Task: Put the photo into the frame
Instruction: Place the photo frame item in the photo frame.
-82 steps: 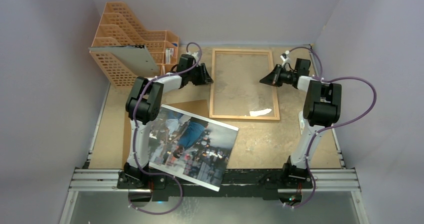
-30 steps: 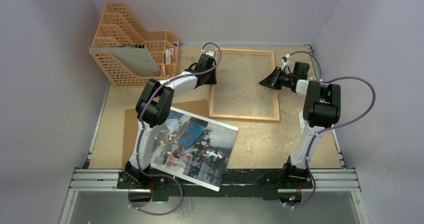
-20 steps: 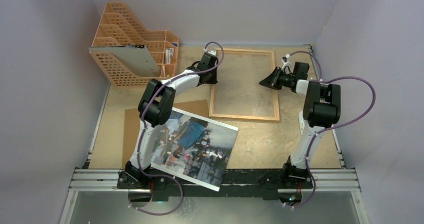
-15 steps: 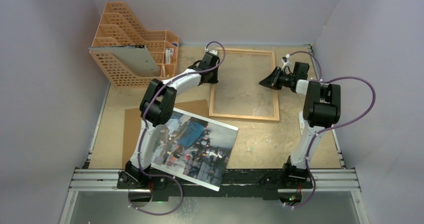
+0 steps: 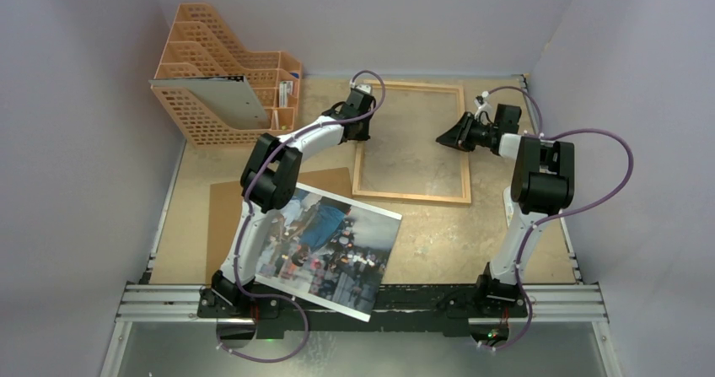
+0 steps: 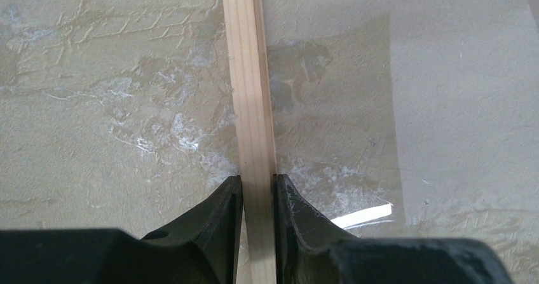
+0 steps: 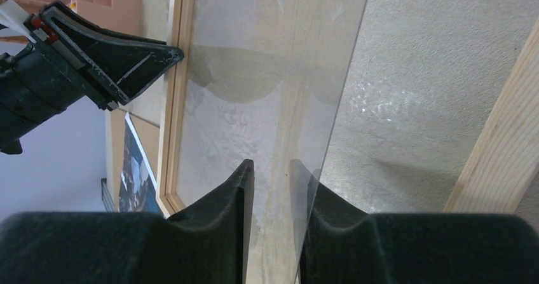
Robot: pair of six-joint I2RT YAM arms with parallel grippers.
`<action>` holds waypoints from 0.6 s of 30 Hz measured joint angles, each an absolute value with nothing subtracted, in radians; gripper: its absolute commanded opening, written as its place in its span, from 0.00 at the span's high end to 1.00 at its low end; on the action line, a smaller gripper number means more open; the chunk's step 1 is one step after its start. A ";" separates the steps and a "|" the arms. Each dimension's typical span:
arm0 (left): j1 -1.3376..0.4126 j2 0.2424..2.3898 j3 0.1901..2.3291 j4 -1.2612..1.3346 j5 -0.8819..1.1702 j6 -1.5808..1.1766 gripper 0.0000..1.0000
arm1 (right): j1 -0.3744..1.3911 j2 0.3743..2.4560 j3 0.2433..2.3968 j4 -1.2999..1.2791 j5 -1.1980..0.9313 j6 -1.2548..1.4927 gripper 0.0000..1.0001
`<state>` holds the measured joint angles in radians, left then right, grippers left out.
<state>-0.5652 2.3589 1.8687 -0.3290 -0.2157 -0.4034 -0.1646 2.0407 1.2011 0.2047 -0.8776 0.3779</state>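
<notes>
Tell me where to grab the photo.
Take the photo by its near right corner, coming in from the right: it lies flat and thin, but that corner juts past the table onto the rail, likely leaving room to pinch it.

Twin slim arms in black and white, trailing purple cable
The left arm (image 5: 268,173) and right arm (image 5: 544,175) share one build: chunky black joint housings with white link tubes between, set on black bases (image 5: 228,297) at the near edge. A purple cable (image 5: 629,162) follows each arm in loose loops. The left gripper (image 6: 257,179) and right gripper (image 7: 272,164) each carry two matte black fingers, wedge-shaped, broad at the root and narrowing to blunt tips with faintly scuffed edges
</notes>
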 measured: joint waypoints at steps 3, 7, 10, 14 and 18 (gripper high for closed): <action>-0.566 2.359 1.870 -0.330 -0.217 -0.403 0.83 | -0.164 2.036 1.208 0.180 -0.875 0.381 0.61; -0.566 2.360 1.871 -0.331 -0.217 -0.403 0.83 | -0.162 2.006 1.213 0.135 -0.852 0.387 0.58; -0.566 2.361 1.872 -0.332 -0.217 -0.403 0.83 | -0.162 1.965 1.217 0.099 -0.810 0.397 0.57; -0.566 2.361 1.872 -0.332 -0.217 -0.403 0.82 | -0.162 1.910 1.240 0.043 -0.694 0.407 0.55; -0.566 2.361 1.872 -0.331 -0.213 -0.403 0.81 | -0.164 1.854 1.242 -0.014 -0.528 0.414 0.53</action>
